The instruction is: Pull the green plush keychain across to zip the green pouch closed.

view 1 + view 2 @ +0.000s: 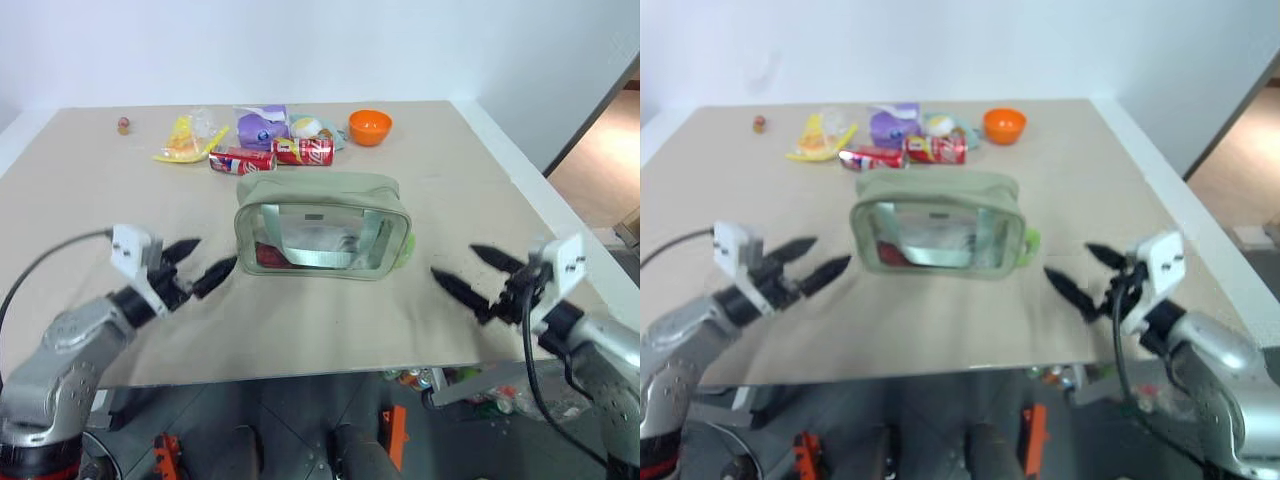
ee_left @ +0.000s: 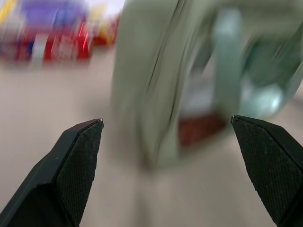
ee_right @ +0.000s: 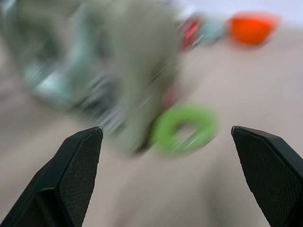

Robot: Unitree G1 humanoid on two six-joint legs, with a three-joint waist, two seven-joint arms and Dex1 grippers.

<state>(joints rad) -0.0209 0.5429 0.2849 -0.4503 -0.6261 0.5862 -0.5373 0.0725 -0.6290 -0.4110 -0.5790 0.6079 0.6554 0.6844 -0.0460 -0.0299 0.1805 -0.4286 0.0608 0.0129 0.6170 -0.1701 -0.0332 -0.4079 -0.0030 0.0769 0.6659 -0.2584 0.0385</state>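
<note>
Both grippers, left (image 1: 198,265) and right (image 1: 472,277), are hanging wide apart with nothing in them, one at each side of the green pouch (image 1: 320,226) and clear of it. Sitting mid-table (image 1: 440,210), the pouch is looking zipped along its top, with the green plush keychain (image 3: 185,128) lying at its right end, so little seems left.
</note>
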